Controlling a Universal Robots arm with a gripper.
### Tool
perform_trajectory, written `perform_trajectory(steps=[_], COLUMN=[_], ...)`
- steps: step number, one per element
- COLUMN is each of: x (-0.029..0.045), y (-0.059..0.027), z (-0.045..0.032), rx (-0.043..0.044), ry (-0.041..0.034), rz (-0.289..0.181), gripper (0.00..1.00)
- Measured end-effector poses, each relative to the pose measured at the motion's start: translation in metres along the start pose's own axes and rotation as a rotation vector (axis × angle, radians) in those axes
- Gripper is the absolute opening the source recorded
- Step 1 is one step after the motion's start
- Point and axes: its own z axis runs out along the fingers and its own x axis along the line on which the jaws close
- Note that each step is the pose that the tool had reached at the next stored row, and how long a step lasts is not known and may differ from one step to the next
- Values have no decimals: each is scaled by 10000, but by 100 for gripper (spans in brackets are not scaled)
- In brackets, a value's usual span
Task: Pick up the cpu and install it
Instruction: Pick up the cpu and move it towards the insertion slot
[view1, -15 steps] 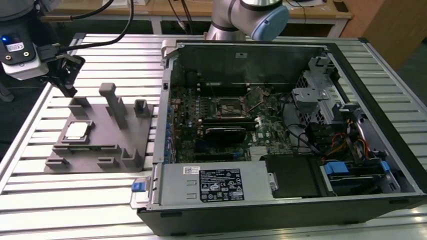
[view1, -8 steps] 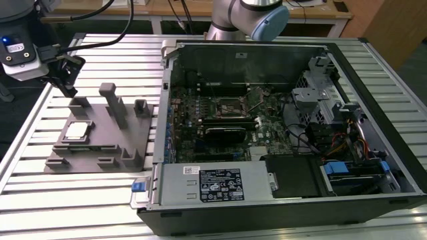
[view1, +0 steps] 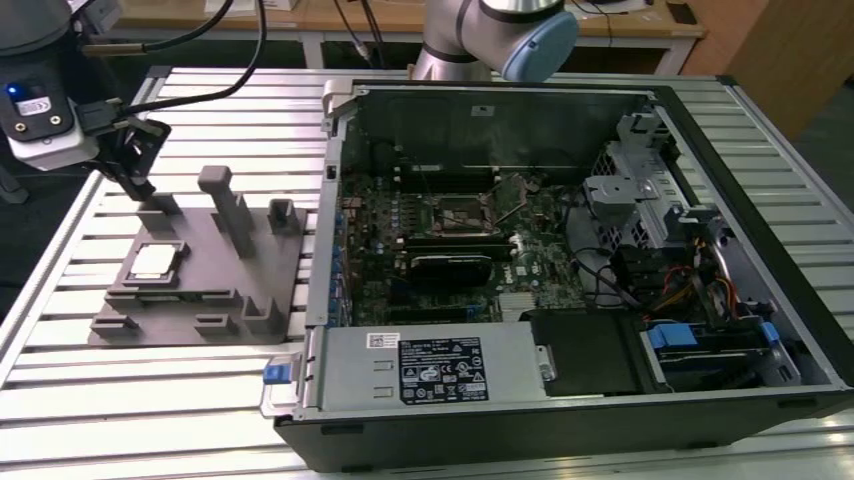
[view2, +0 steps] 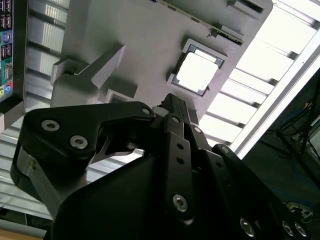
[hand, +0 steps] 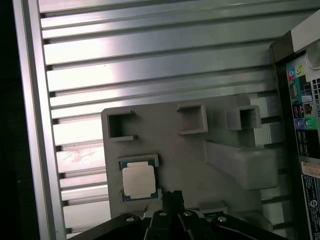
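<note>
The cpu (view1: 154, 262), a small flat square chip with a silvery-white top, lies in a shallow pocket of the grey fixture plate (view1: 200, 300) at the exterior view's left. It also appears in both wrist views (view2: 197, 71) (hand: 138, 180). My gripper (view1: 138, 186) hangs above the far end of the fixture, a short way beyond the chip and not touching it. Its black fingers (hand: 172, 199) are drawn together with nothing between them. The black square socket (view1: 463, 212) sits on the motherboard inside the open computer case (view1: 747, 130), its latch raised.
Grey posts (view1: 224, 205) and blocks stand up from the fixture close to the gripper. The open case takes up the middle and right of the slatted metal table (view1: 94, 400). A power supply (view1: 427, 368), drive bays and cables crowd the case's near and right sides.
</note>
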Motion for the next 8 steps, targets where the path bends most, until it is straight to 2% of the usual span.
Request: perform_trajectory(steps=[8], x=[27], y=[-48], z=[113], rx=[0], ry=[0], rz=[1], gripper=[11])
